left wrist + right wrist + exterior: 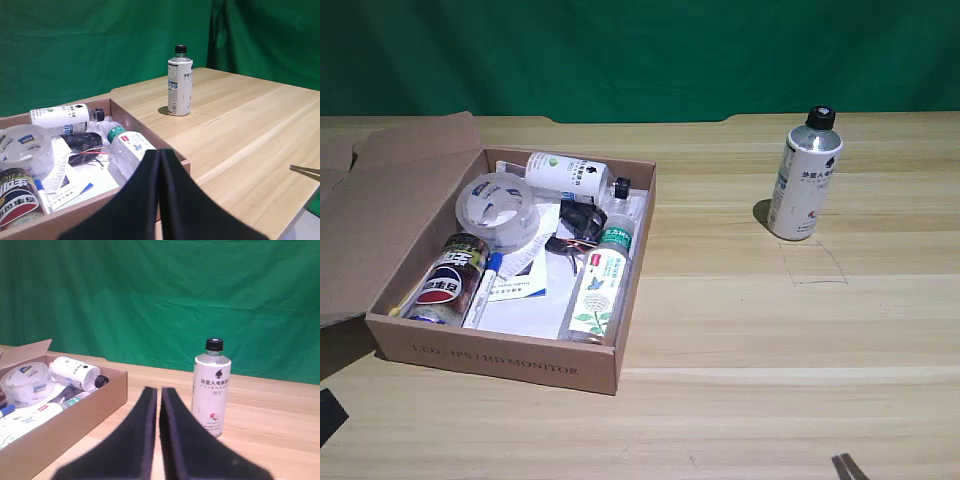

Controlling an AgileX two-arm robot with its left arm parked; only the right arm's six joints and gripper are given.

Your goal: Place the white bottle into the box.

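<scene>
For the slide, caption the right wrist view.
Shut gripper aimed at upright white bottle on the table, cluttered box alongside.

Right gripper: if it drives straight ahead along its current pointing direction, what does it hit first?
Probably nothing: the right gripper, fingers shut, points between the white bottle and the box. Beyond lie bare table and green backdrop. Depth is unclear.

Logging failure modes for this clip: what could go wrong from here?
The white bottle stands tall and upright, alone on the table, so an off-centre approach by the shut right pincer could topple it. The box is already crowded, and a similar white bottle lies inside, leaving little free floor.
</scene>
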